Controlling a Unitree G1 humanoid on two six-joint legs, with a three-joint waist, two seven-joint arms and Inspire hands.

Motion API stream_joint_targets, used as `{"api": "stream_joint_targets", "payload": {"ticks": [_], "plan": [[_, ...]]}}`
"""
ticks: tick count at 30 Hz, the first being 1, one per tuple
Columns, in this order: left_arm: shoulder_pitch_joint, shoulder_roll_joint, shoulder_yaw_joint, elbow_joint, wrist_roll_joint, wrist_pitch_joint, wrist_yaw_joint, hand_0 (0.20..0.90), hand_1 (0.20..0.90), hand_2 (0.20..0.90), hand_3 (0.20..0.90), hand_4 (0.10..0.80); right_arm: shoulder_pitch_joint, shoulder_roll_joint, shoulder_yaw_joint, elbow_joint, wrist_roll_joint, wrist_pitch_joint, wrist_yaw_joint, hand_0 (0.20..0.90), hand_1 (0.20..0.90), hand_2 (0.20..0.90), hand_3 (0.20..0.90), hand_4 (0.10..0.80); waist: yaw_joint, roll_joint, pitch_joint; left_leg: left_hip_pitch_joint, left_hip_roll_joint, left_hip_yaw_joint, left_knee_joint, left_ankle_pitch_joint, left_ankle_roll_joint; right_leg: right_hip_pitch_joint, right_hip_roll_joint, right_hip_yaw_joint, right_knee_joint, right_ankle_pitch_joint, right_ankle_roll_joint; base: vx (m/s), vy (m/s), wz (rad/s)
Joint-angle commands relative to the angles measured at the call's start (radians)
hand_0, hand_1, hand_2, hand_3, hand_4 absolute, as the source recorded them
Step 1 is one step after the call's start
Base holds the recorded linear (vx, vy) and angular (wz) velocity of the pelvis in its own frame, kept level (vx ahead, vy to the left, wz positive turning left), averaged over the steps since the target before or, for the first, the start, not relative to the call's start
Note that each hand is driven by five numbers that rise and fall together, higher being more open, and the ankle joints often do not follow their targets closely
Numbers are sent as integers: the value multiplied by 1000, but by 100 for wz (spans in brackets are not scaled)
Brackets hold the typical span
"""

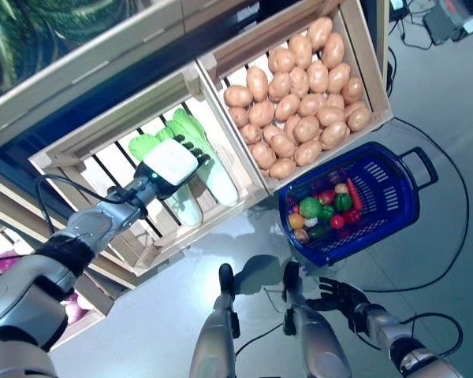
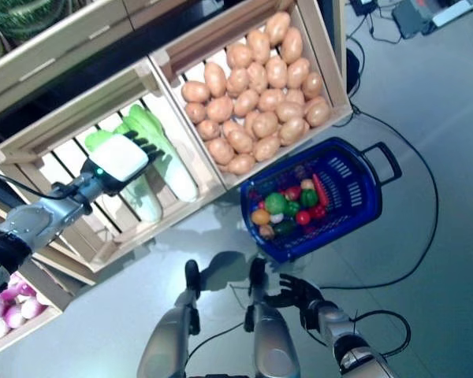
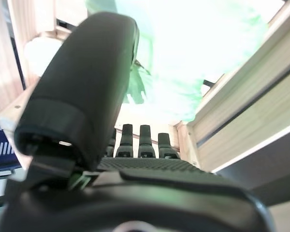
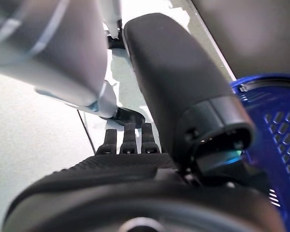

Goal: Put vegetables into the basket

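Note:
My left hand [image 1: 173, 161] reaches into a wooden crate [image 1: 71, 146] and lies with straight fingers over pale green leafy vegetables [image 1: 221, 179]. In the left wrist view the fingers [image 3: 145, 140] are straight, with the green-and-white leaves [image 3: 208, 53] just past them; nothing is held. The blue basket [image 1: 402, 209] stands on the floor below the stand and holds green, red and orange vegetables [image 1: 325, 211]. My right hand [image 1: 340, 296] is low, in front of the basket and apart from it, open and empty. The basket's rim also shows in the right wrist view [image 4: 275, 125].
A wooden crate of potatoes [image 1: 299, 87] sits right above the basket, its corner over the basket's rim. The stand's lower shelves run along the left. Grey equipment [image 1: 449, 20] stands on the floor at the far right.

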Motion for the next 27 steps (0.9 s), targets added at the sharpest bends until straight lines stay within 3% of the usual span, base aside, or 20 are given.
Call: {"api": "stream_joint_targets", "payload": {"ticks": [1,11,17,27], "plan": [[-143,29,64,36,8,70,76,900,900,900,900,800,16,-52,21,-49,64,-40,1,900,900,900,900,800,-27,-26,-10,-155,20,25,185,-33,-67,-32,-20,52,145,-118,12,-58,13,0],[-199,19,48,161,30,175,91,900,900,900,900,800,-56,-64,23,-103,111,-42,-26,900,900,900,900,800,-34,-40,26,-274,10,15,281,-54,-59,-179,-25,84,254,-136,10,-45,42,2],[-181,24,71,162,39,181,61,900,900,900,900,800,-52,-64,10,-146,122,-49,-50,900,900,900,900,800,-31,-46,26,-329,9,6,303,-55,-64,-227,-38,87,269,-135,18,-41,7,2],[-162,122,95,45,76,185,38,900,900,900,900,800,-33,-83,-11,-155,123,-53,-59,900,900,900,900,800,-14,-29,26,-357,-2,11,284,-44,-63,-263,-51,76,265,-129,21,-15,5,0]]}}
